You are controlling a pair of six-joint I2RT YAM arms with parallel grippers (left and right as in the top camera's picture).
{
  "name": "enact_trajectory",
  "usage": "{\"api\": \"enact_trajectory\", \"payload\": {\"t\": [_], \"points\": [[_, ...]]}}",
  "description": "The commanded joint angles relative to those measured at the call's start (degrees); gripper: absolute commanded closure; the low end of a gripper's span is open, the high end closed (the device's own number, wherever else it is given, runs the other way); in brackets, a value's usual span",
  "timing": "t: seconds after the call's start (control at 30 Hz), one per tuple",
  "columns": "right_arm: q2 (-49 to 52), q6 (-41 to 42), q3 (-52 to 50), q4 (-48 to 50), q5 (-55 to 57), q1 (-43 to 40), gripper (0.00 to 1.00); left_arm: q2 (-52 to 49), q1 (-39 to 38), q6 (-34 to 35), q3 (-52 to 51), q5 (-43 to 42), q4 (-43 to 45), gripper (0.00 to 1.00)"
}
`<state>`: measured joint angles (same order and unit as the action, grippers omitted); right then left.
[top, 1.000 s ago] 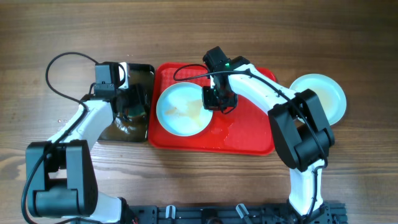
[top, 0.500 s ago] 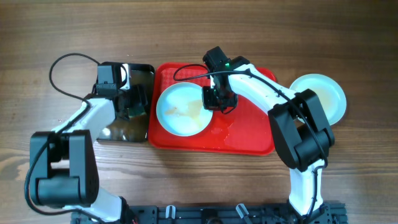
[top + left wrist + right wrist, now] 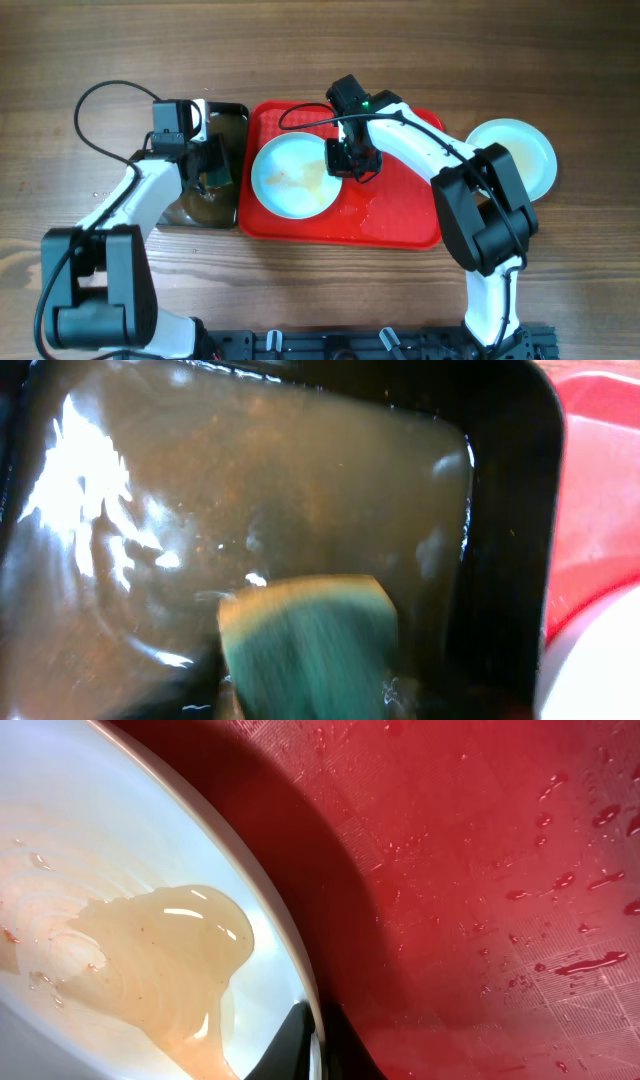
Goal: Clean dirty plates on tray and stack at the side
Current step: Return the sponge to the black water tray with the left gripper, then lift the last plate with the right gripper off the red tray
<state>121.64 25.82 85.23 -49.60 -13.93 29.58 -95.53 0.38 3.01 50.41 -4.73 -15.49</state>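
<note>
The overhead camera looks straight down on the whole table [image 3: 300,40]. The left wrist camera looks very close into the black tray [image 3: 510,480] at the left. The right wrist camera is very close to a plate [image 3: 120,850] on the red tray [image 3: 480,870]. Overhead sees both spots too.

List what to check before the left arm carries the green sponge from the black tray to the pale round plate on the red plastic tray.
1. Plate grip: ok, the right gripper pinches the rim of the round pale mint plate on the rectangular red plastic tray.
2. Sponge wet: ok, the green sponge sits in murky water in the black tray.
3. Sponge held by the left gripper: cannot tell, fingers hidden.
4. Plate clean: not ok, a tan sauce puddle lies in it.
5. Stacking spot: ok, a second plate lies right of the tray.
</note>
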Motion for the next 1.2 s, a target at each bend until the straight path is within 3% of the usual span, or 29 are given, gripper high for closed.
{"api": "enact_trajectory", "payload": {"t": [0.0,0.13,0.23,0.27,0.37,0.43,0.7,0.73,0.77,0.8,0.87,0.9,1.03,1.17], "points": [[1.90,0.04,-0.94,-0.79,2.29,0.09,0.94,0.57,-0.26,-0.85,0.96,-0.66,-5.79,0.10],[1.90,0.04,-0.94,-0.79,2.27,0.09,0.94,-1.53,-0.26,-0.87,0.59,-3.45,-7.96,0.08],[1.90,0.04,-0.94,-0.76,2.27,0.09,0.94,-2.27,-0.33,-0.85,0.26,-4.87,-7.96,0.17],[1.90,0.04,-0.94,-0.76,2.27,0.09,0.94,-2.47,-0.44,-0.85,0.15,-4.83,-7.98,0.25],[1.90,0.04,-0.94,-0.76,2.29,0.09,0.94,-3.17,-0.74,-0.85,0.15,-4.81,-9.14,0.73],[1.90,0.04,-0.94,-0.79,2.27,0.09,0.94,-3.17,-0.74,-0.87,0.15,-4.59,-10.21,0.96],[1.90,0.02,-0.94,-0.74,2.29,0.09,0.94,-0.90,-0.74,-0.85,0.63,7.17,-12.76,0.96],[1.90,0.07,-0.94,-0.66,2.27,0.09,0.93,-0.33,-0.76,-0.85,0.85,7.17,-12.63,0.92],[1.90,0.09,-0.94,-0.52,2.29,0.09,0.92,0.37,-0.76,-0.85,1.03,7.15,-12.57,0.51],[1.90,0.09,-0.94,-0.37,2.29,0.09,0.89,0.83,-0.76,-0.83,1.03,6.95,-12.48,0.22],[1.90,0.07,-0.94,-0.09,2.29,0.09,0.81,1.33,-0.74,-0.74,1.03,4.44,-13.25,0.06],[1.90,0.09,-0.94,0.11,2.29,0.09,0.79,1.33,-0.76,0.46,1.03,2.86,-13.97,0.00],[1.90,0.22,-0.94,1.46,2.29,0.09,0.76,1.31,-0.76,9.51,1.03,-0.39,-16.87,0.00],[1.90,0.26,-0.94,1.38,0.66,0.09,0.96,1.29,-0.76,11.43,1.01,-0.61,-19.21,0.00]]}}
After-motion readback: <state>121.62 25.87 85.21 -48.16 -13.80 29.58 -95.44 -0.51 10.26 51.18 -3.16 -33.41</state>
